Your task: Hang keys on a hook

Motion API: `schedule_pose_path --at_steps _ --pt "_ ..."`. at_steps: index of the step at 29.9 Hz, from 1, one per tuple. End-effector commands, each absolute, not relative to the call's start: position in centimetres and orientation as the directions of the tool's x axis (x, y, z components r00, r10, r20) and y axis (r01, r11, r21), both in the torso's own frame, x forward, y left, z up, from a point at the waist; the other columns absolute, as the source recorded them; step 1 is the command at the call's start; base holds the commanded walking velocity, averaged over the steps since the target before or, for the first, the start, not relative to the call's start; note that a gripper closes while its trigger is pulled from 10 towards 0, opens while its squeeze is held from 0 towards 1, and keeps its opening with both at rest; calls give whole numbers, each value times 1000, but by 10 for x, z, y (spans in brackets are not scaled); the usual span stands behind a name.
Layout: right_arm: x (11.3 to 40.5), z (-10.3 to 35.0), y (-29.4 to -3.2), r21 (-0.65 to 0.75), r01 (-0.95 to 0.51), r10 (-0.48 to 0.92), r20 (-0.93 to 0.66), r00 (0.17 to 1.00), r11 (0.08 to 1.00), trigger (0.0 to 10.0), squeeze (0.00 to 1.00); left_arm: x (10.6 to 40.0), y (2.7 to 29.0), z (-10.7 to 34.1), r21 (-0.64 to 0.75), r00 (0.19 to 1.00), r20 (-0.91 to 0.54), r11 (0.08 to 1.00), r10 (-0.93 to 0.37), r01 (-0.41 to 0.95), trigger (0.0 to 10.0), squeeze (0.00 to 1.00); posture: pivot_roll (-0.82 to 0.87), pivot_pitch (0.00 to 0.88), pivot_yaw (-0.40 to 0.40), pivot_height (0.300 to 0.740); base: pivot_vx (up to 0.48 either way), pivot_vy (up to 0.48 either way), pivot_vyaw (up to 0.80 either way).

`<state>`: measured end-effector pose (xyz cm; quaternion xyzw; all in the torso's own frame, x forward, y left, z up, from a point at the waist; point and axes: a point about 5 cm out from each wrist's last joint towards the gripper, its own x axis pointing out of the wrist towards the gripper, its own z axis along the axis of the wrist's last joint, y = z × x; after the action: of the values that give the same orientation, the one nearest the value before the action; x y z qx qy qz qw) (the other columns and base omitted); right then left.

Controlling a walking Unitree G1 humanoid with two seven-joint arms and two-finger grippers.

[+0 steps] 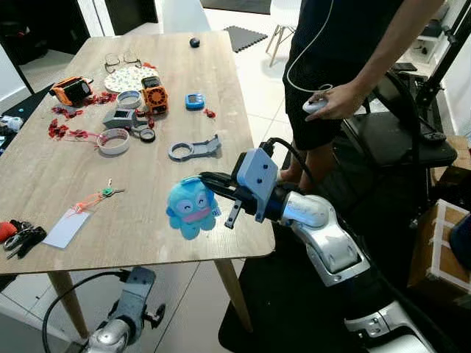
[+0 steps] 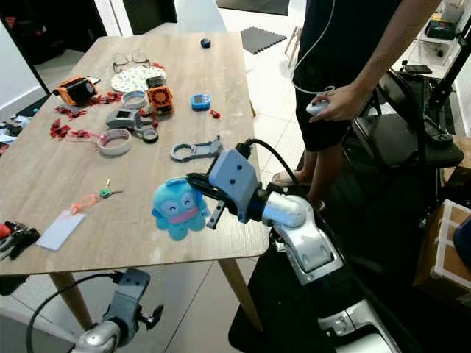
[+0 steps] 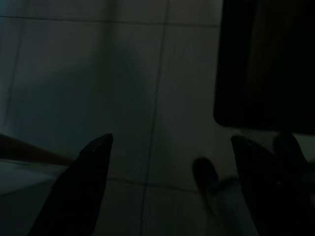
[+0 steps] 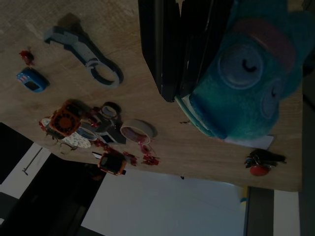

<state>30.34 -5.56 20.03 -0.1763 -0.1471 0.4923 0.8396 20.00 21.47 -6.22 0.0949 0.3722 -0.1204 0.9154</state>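
A blue plush toy on a keyring [image 1: 190,208] hangs just over the wooden table [image 1: 44,169] near its front right corner. My right gripper [image 1: 206,180] is shut on the teal loop at the plush's top; in the right wrist view the fingers [image 4: 165,54] press together beside the plush [image 4: 246,73]. A small set of keys with an orange tag [image 1: 94,199] lies on the table left of the plush. A dark key bunch with a red fob [image 1: 18,235] lies at the front left edge. My left gripper [image 3: 170,147] hangs open below the table, over the tiled floor.
A grey flat part with a ring end [image 1: 194,150] lies behind the plush. Tape rolls, orange gadgets and glasses [image 1: 121,59] clutter the far left. A person holding a white controller [image 1: 316,105] stands to the right beside a black chair [image 1: 401,140].
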Motion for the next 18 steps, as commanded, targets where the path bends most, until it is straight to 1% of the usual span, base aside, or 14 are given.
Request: schedule_pose_path --at_steps 1,7,10,11,18 --pt "303 201 -57 -448 -766 874 80 479 461 10000 0 187 220 -69 74 654 -745 958 -131 277 10000 0 -96 44 51 740 0 0 0" --pt "303 201 -57 -446 -767 874 82 479 462 10000 0 184 222 -71 84 648 -754 962 -110 261 10000 0 -84 45 49 740 -41 0 0" --pt "303 201 -56 -445 -768 875 82 477 460 10000 0 184 222 -71 86 648 -754 962 -107 259 10000 0 -84 45 49 740 -325 0 0" --pt "304 201 -56 -445 -768 875 82 476 460 10000 0 184 222 -71 86 648 -754 962 -107 259 10000 0 -80 46 46 740 0 0 0" --pt "304 201 -56 -444 -769 876 82 475 459 10000 0 185 221 -71 86 650 -752 961 -110 261 10000 0 -82 45 44 740 -243 0 0"
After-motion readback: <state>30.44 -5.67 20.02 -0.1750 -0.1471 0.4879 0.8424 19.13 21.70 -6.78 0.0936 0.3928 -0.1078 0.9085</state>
